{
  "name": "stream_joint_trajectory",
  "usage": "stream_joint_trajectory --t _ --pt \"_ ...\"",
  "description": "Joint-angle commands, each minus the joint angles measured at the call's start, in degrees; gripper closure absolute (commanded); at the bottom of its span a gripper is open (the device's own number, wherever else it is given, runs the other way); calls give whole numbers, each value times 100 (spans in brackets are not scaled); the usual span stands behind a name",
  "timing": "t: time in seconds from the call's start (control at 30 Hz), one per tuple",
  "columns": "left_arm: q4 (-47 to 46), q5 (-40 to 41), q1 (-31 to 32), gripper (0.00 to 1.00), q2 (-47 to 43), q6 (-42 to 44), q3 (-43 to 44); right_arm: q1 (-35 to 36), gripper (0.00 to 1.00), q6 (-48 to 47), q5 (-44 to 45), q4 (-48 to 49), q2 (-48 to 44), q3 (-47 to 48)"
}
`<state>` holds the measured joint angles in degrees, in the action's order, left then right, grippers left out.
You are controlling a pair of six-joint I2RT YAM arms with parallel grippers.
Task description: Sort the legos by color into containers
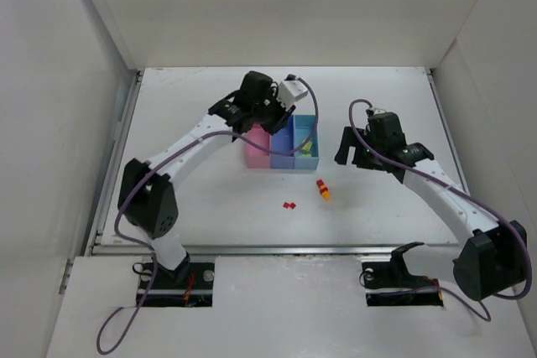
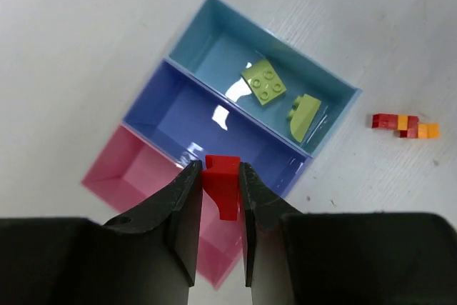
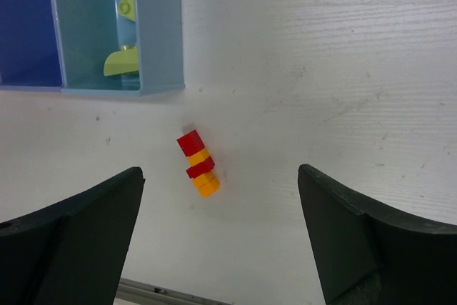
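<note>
Plain white table (image 1: 210, 207) was boxed in by white walls (image 1: 50, 81), with three joined bins (image 1: 284, 162) near the middle of the top view and a red-and-orange lego stack (image 3: 198, 163) lying loose just below them. The left hand (image 2: 218, 171) was clamped on a red lego (image 2: 223, 185) above the blue bin. The right hand (image 3: 220, 176) hung wide open above the stack, touching nothing.

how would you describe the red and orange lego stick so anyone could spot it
Find the row of three joined bins and go to the light blue bin at its right end. Just off that bin, toward the arm bases, a short stick of stacked bricks lies on the table. It alone alternates red and orange-yellow; the loose bits to its left are plain red.
</note>
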<state>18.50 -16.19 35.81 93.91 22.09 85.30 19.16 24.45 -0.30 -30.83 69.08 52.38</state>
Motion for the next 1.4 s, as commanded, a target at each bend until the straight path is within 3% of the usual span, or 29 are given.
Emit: stream_joint_trajectory --t 0.0,0.2,0.37,0.4,0.53,0.7,0.9,1.07,1.27,1.37 --pt "-364 -131 -4 100 513 -661 136 27 6 43 -67 244 -8 404" --pt "-286 668 -65 100 1270 -1153 611 27 6 43 -14 130 44 457" --pt "-286 564 -127 100 1393 -1312 541 27 6 43 -14 183 -8 325" --pt "-286 486 -127 85 1446 -1312 471 27 6 43 -14 183 -8 325" --pt "-286 292 -127 60 1446 -1374 409 27 6 43 -14 183 -8 325" --pt "-225 291 -127 49 1446 -1426 409 27 6 43 -14 183 -8 325" --pt "-22 502 -180 49 1192 -1532 584 27 6 -159 -14 121 -157 378" --pt "31 643 -294 49 184 -1532 524 728 6 -502 223 -108 -325 492" --pt "224 1143 -689 41 -645 -1418 93 2134 6 -91 688 -458 526 756" --pt "303 1337 -1031 39 -1014 -1549 -275 2293 16 148 567 -5 668 502"
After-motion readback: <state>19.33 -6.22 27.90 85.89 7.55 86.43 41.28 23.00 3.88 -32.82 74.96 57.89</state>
